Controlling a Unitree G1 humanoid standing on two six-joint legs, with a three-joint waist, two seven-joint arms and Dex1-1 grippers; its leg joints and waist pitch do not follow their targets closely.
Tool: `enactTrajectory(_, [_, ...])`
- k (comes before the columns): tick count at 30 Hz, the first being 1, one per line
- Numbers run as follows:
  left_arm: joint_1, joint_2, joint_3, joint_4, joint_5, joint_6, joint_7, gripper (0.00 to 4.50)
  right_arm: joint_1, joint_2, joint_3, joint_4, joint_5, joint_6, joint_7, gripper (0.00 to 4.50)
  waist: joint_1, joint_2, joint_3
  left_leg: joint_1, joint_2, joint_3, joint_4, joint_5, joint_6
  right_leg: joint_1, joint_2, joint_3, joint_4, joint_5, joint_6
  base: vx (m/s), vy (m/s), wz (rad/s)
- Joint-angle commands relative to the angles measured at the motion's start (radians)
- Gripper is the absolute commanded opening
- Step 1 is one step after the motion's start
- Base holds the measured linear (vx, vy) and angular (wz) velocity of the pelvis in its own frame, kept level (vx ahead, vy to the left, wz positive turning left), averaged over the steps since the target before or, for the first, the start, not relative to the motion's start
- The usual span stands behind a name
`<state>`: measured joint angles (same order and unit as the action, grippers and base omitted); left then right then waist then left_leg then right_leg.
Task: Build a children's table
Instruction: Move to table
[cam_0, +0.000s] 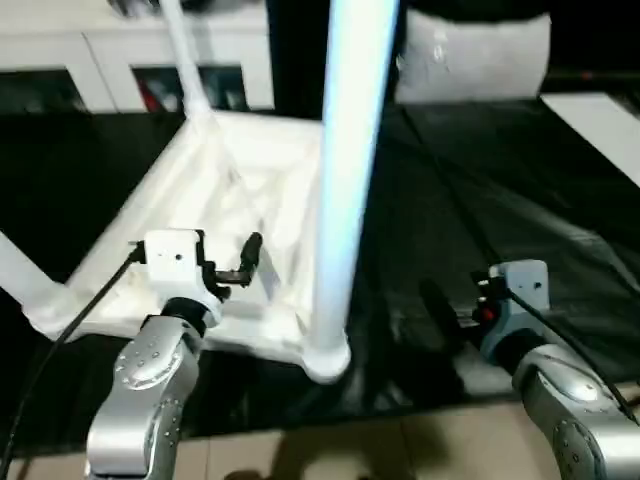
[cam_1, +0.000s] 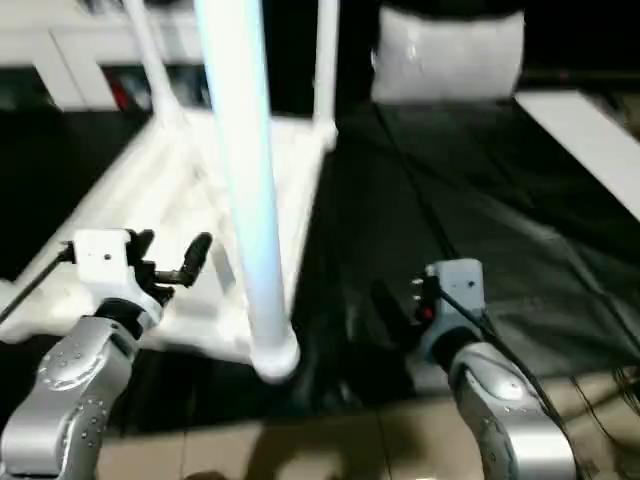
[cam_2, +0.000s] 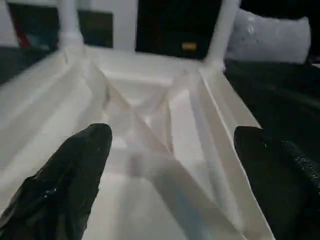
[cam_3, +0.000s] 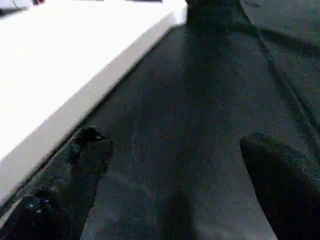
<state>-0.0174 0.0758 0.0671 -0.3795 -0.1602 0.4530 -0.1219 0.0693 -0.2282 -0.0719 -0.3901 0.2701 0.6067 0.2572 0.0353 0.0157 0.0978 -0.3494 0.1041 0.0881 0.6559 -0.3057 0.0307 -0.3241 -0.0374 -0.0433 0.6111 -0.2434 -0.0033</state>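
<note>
The children's table (cam_0: 250, 190) lies upside down on a black mat, ribbed underside up. Three white legs rise from its corners: a thick near one (cam_0: 345, 150), a far one (cam_0: 185, 60) and one at the left edge (cam_0: 20, 275). A far right leg (cam_1: 325, 70) stands too. My left gripper (cam_0: 228, 262) hovers open over the near part of the underside, and its fingers (cam_2: 65, 185) frame the crossing ribs (cam_2: 150, 130). My right gripper (cam_3: 175, 200) is open and empty low over the mat, to the right of the tabletop's side edge (cam_3: 75, 100).
The black mat (cam_0: 520, 200) spreads wide to the right of the table. A white cabinet with glass doors (cam_0: 110, 70) stands at the back left, and a white cushion-like bundle (cam_0: 470, 55) at the back. A white panel (cam_0: 600, 120) lies far right. Tiled floor (cam_0: 350, 450) runs along the front.
</note>
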Motion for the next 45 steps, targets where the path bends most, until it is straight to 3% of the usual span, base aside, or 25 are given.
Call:
enactTrajectory(1, [-0.004, 0.013, 0.013, -0.004, 0.005, 0.004, 0.004, 4.37, -0.004, 0.011, 0.009, -0.002, 0.007, -0.004, -0.008, 4.5, 0.006, 0.012, -0.028, 0.007, 0.082, -0.016, -0.106, -0.017, 0.017, 0.036, -0.083, 0.036, -0.128, -0.495, -0.222, 0.125, 0.061, -0.05])
enactTrajectory(2, [-0.005, 0.013, 0.014, -0.005, 0.005, 0.006, 0.005, 4.37, -0.005, 0.011, 0.01, 0.001, 0.006, -0.005, -0.008, 4.5, -0.037, 0.026, -0.028, 0.047, 0.125, -0.073, -0.151, -0.194, 0.027, 0.0, -0.018, -0.003, -0.055, -0.374, -0.181, 0.146, 0.085, 0.02])
enactTrajectory(3, [-0.005, 0.01, 0.018, -0.005, 0.001, 0.005, 0.005, 4.37, -0.008, 0.008, 0.015, 0.005, 0.002, -0.01, -0.004, 4.5, -0.045, 0.033, -0.032, 0.09, 0.146, -0.093, -0.16, -0.277, 0.037, -0.035, -0.019, 0.001, -0.018, -0.295, -0.17, 0.154, 0.06, 0.05])
enactTrajectory(4, [0.003, 0.011, 0.024, -0.01, -0.011, 0.005, -0.004, 4.37, -0.002, 0.007, 0.021, 0.002, -0.002, -0.017, -0.001, 4.5, -0.062, 0.025, -0.059, 0.129, 0.166, -0.134, -0.154, -0.151, 0.133, -0.06, -0.034, -0.001, 0.035, -0.093, -0.123, 0.154, 0.06, 0.05])
enactTrajectory(5, [0.006, 0.012, 0.029, -0.011, -0.015, 0.004, -0.009, 4.37, 0.001, 0.006, 0.024, 0.0, -0.003, -0.019, 0.0, 4.5, -0.071, 0.016, -0.076, 0.141, 0.161, -0.146, -0.106, 0.216, 0.295, -0.105, -0.054, 0.015, 0.05, 0.04, -0.05, 0.138, 0.03, 0.04])
enactTrajectory(6, [-0.003, 0.02, 0.053, -0.002, -0.046, -0.009, -0.035, 4.37, 0.004, 0.0, 0.025, -0.003, -0.003, -0.033, 0.01, 4.5, -0.055, -0.01, -0.082, 0.108, 0.12, -0.108, -0.047, 0.546, 0.348, -0.11, -0.102, 0.054, 0.006, 0.192, -0.03, 0.123, 0.008, 0.08])
enactTrajectory(7, [-0.008, 0.025, 0.058, 0.002, -0.055, -0.014, -0.041, 4.37, 0.003, -0.001, 0.023, -0.003, -0.004, -0.036, 0.013, 4.5, -0.048, -0.026, -0.093, 0.065, 0.066, -0.069, -0.013, 0.639, 0.299, -0.069, -0.119, 0.073, -0.007, 0.356, -0.052, 0.123, 0.008, 0.08])
enactTrajectory(8, [-0.022, 0.059, 0.053, 0.015, -0.06, -0.017, -0.078, 4.37, -0.009, -0.009, 0.019, 0.013, -0.007, -0.048, 0.024, 4.5, -0.038, -0.045, -0.099, -0.031, 0.01, -0.035, -0.009, 0.661, 0.213, 0.025, -0.116, 0.106, 0.024, 0.705, -0.089, 0.164, -0.022, 0.07])
enactTrajectory(9, [-0.03, 0.079, 0.046, 0.023, -0.06, -0.017, -0.099, 4.37, -0.02, -0.016, 0.016, 0.028, -0.01, -0.057, 0.032, 4.5, -0.031, -0.047, -0.094, -0.054, 0.018, -0.033, -0.029, 0.597, 0.169, 0.039, -0.124, 0.104, 0.024, 0.824, -0.082, 0.199, -0.033, 0.02])
enactTrajectory(10, [-0.035, 0.101, 0.039, 0.033, -0.055, -0.015, -0.12, 4.37, -0.029, -0.026, 0.018, 0.043, -0.017, -0.074, 0.043, 4.5, -0.021, -0.041, -0.112, -0.05, 0.027, -0.028, -0.037, 0.494, 0.094, 0.054, -0.106, 0.095, 0.039, 0.965, -0.089, 0.199, -0.033, 0.02])
enactTrajectory(11, [-0.042, 0.121, 0.033, 0.043, -0.05, -0.009, -0.136, 4.37, -0.037, -0.037, 0.022, 0.052, -0.025, -0.089, 0.054, 4.5, -0.026, -0.03, -0.098, -0.044, 0.043, -0.03, -0.056, 0.416, 0.032, 0.048, -0.094, 0.075, 0.032, 0.899, -0.12, 0.165, -0.023, 0.02])
enactTrajectory(12, [-0.051, 0.139, 0.032, 0.054, -0.046, 0.003, -0.147, 4.37, -0.043, -0.046, 0.028, 0.057, -0.027, -0.092, 0.068, 4.5, -0.024, -0.022, -0.093, -0.025, 0.061, -0.033, -0.065, 0.34, -0.01, 0.036, -0.088, 0.064, 0.011, 0.715, -0.15, 0.059, -0.019, 0.0])
enactTrajectory(16, [-0.079, 0.202, 0.036, 0.071, -0.068, 0.031, -0.224, 4.37, -0.064, -0.067, 0.058, 0.071, -0.025, -0.105, 0.105, 4.5, -0.019, -0.01, -0.068, 0.002, 0.097, -0.032, -0.098, 0.068, -0.022, 0.02, -0.111, 0.067, -0.034, 0.148, -0.268, 0.015, -0.005, 0.0])
enactTrajectory(19, [-0.082, 0.258, 0.009, 0.067, -0.072, 0.049, -0.284, 4.37, -0.084, -0.074, 0.078, 0.082, -0.028, -0.119, 0.123, 4.5, -0.011, -0.012, -0.07, 0.006, 0.102, -0.021, -0.106, -0.014, -0.02, 0.016, -0.114, 0.07, -0.041, 0.021, -0.275, -0.054, 0.002, 0.02])
enactTrajectory(21, [-0.083, 0.268, 0.005, 0.065, -0.076, 0.053, -0.294, 4.37, -0.087, -0.075, 0.08, 0.085, -0.026, -0.121, 0.128, 4.5, -0.005, -0.01, -0.059, 0.009, 0.105, -0.016, -0.12, -0.144, -0.045, 0.005, -0.115, 0.073, -0.056, -0.167, -0.253, -0.083, 0.004, 0.03])
enactTrajectory(23, [-0.113, 0.34, -0.008, 0.073, -0.101, 0.087, -0.369, 4.37, -0.116, -0.079, 0.084, 0.107, -0.024, -0.124, 0.149, 4.5, -0.002, -0.013, -0.056, 0.016, 0.106, -0.016, -0.122, -0.198, -0.065, -0.002, -0.118, 0.076, -0.064, -0.237, -0.239, -0.038, 0.003, 0.02])
enactTrajectory(28, [-0.189, 0.537, -0.017, 0.12, -0.155, 0.134, -0.619, 4.37, -0.157, -0.09, 0.073, 0.161, 0.015, -0.139, 0.212, 4.5, 0.005, 0.006, -0.062, 0.012, 0.097, -0.019, -0.13, -0.204, -0.086, -0.009, -0.115, 0.08, -0.057, -0.234, -0.207, 0.0, 0.0, 0.0])
enactTrajectory(30, [-0.19, 0.607, -0.019, 0.139, -0.191, 0.131, -0.737, 4.37, -0.158, -0.105, 0.079, 0.164, 0.014, -0.167, 0.24, 4.5, 0.01, 0.05, -0.072, 0.009, 0.094, -0.023, -0.125, -0.147, -0.087, -0.005, -0.114, 0.078, -0.041, -0.121, -0.233, 0.0, 0.0, 0.0])
enactTrajectory(31, [-0.19, 0.607, -0.019, 0.139, -0.191, 0.131, -0.737, 4.37, -0.158, -0.105, 0.079, 0.164, 0.014, -0.167, 0.24, 4.5, 0.003, 0.029, -0.076, 0.013, 0.093, -0.013, -0.122, -0.126, -0.08, -0.009, -0.106, 0.074, -0.048, -0.077, -0.239, 0.0, 0.0, 0.0])
enactTrajectory(34, [-0.204, 0.683, -0.063, 0.162, -0.205, 0.119, -0.86, 4.37, -0.158, -0.13, 0.075, 0.147, 0.044, -0.155, 0.301, 4.5, 0.005, 0.027, -0.085, -0.001, 0.089, -0.005, -0.111, 0.009, -0.023, 0.009, -0.113, 0.075, -0.037, 0.059, -0.273, 0.0, 0.0, 0.0])
enactTrajectory(35, [-0.204, 0.685, -0.065, 0.162, -0.206, 0.119, -0.864, 4.37, -0.158, -0.131, 0.075, 0.146, 0.046, -0.155, 0.303, 4.5, 0.007, 0.02, -0.085, -0.001, 0.087, -0.002, -0.11, 0.03, -0.008, 0.01, -0.113, 0.075, -0.039, 0.064, -0.274, 0.0, 0.0, 0.0])
enactTrajectory(37, [-0.221, 0.732, -0.098, 0.168, -0.225, 0.125, -0.955, 4.37, -0.159, -0.162, 0.069, 0.143, 0.07, -0.15, 0.36, 4.5, 0.014, 0.025, -0.093, -0.001, 0.09, 0.0, -0.104, 0.095, 0.024, 0.007, -0.113, 0.071, -0.031, 0.097, -0.282, 0.0, 0.0, 0.0])
enactTrajectory(38, [-0.224, 0.76, -0.118, 0.165, -0.229, 0.128, -1.004, 4.37, -0.159, -0.187, 0.074, 0.152, 0.075, -0.158, 0.4, 4.5, 0.016, 0.009, -0.098, -0.004, 0.089, 0.004, -0.099, 0.152, 0.043, 0.006, -0.11, 0.07, -0.023, 0.165, -0.288, 0.0, 0.0, 0.0])
enactTrajectory(41, [-0.22, 0.808, -0.16, 0.17, -0.195, 0.095, -1.065, 4.37, -0.162, -0.223, 0.082, 0.178, 0.086, -0.174, 0.464, 4.5, 0.019, 0.003, -0.089, -0.007, 0.094, 0.005, -0.103, 0.12, 0.066, -0.001, -0.111, 0.066, -0.029, 0.124, -0.291, 0.0, 0.0, 0.0])
enactTrajectory(45, [-0.256, 0.809, -0.229, 0.215, -0.124, 0.018, -1.098, 4.37, -0.191, -0.262, 0.104, 0.203, 0.098, -0.181, 0.555, 4.5, 0.019, 0.013, -0.077, 0.0, 0.102, 0.004, -0.116, -0.015, 0.034, -0.008, -0.113, 0.069, -0.042, -0.043, -0.298, 0.0, 0.0, 0.0])
